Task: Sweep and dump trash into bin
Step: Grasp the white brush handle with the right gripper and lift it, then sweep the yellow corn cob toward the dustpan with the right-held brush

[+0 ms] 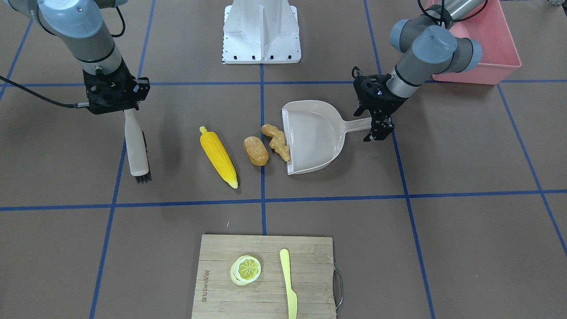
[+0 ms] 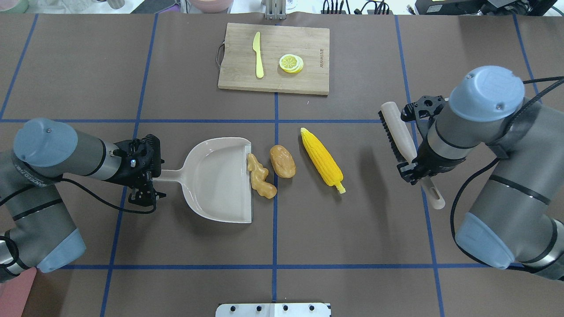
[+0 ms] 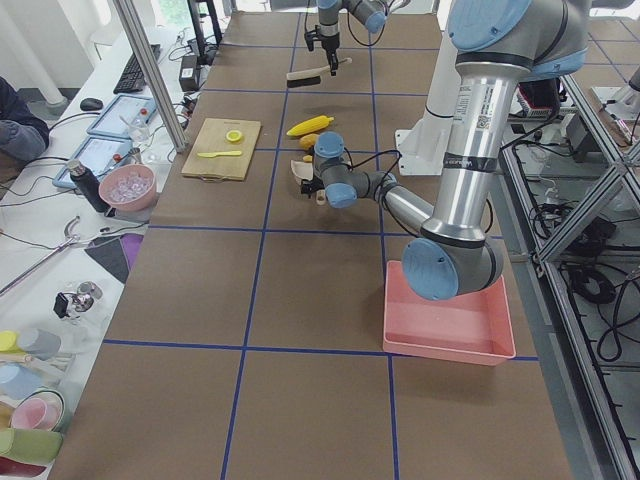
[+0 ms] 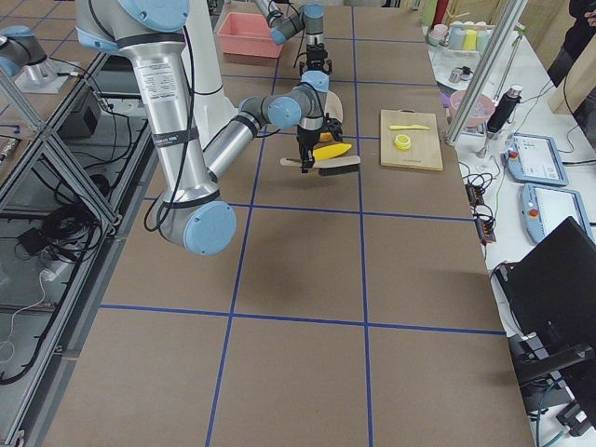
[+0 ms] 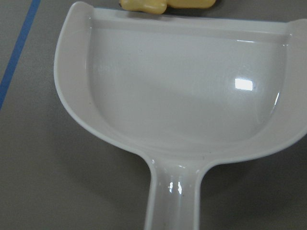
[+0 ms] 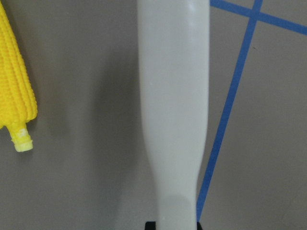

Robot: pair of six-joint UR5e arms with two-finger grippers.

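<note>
Beige plastic long-handled dustpan [image 5: 182,86]: smooth, glossy, I see bright glints. Beige plastic brush handle [image 6: 173,96]: smooth, satin. Yellow ribbed corn cob [image 2: 321,157]: matt, bumpy. Brown potato-like lump [image 2: 282,161]: glossy. Tan knobbly ginger root [image 2: 261,176]: slight sheen. Brown table covering [image 2: 352,229]: matt.

Brown tabletop [image 3: 200,290] gridded with blue tape. The near arm [image 3: 470,150] rises at 2 o'clock, a pink bin [image 3: 472,325] at its foot at 4. At 12, corn [image 3: 310,125] and a dustpan [image 3: 299,167]; farther, a brush [image 3: 304,76] under the far arm [image 3: 362,12]. At 11, a board [image 3: 215,165] with lemon slice [image 3: 234,136] and knife [image 3: 220,154].
</note>
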